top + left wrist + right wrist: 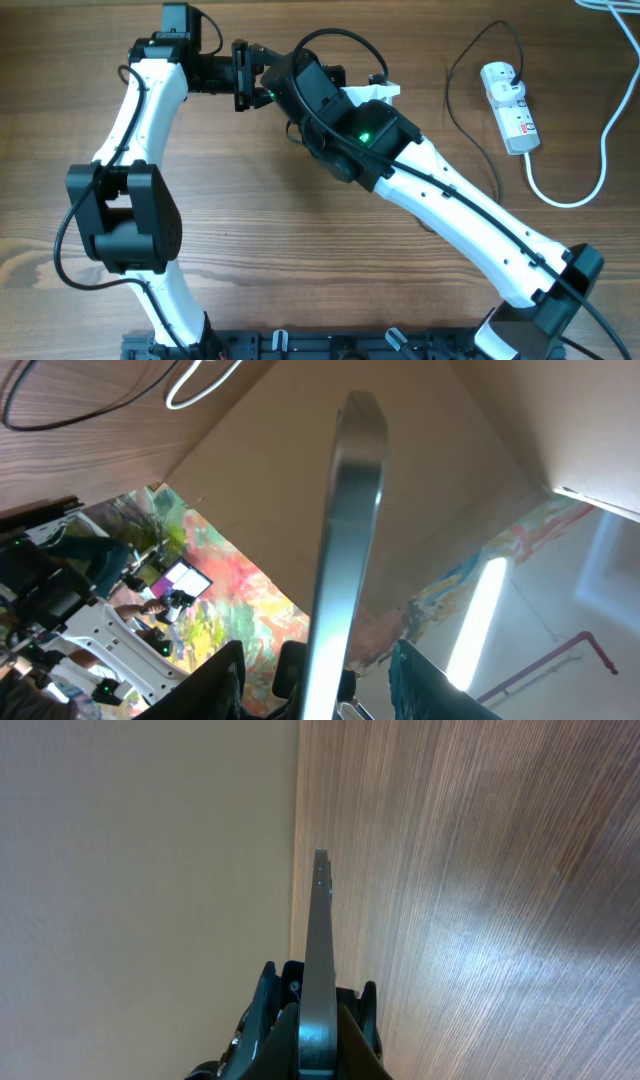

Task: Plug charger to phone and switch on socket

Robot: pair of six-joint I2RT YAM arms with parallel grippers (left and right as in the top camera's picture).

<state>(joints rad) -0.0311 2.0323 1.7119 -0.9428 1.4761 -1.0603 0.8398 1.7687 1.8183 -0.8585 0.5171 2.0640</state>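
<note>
The phone (318,920) shows edge-on in the right wrist view, clamped between my right gripper's (318,1010) fingers. In the left wrist view the same phone (345,530) stands edge-on between my left gripper's (322,665) spread fingers, which do not touch it. In the overhead view both grippers, left (243,75) and right (278,80), meet at the back centre and hide the phone. The right arm's white wrist-camera mount peeks out behind the arm, and the charger's thin black cable (458,110) loops towards the socket (510,108). The plug tip is hidden.
The socket's thick white cord (590,165) curves off the right edge. The right arm (450,200) crosses the table diagonally from the front right. The left arm (130,150) stands along the left side. A black rail (300,345) runs along the front edge.
</note>
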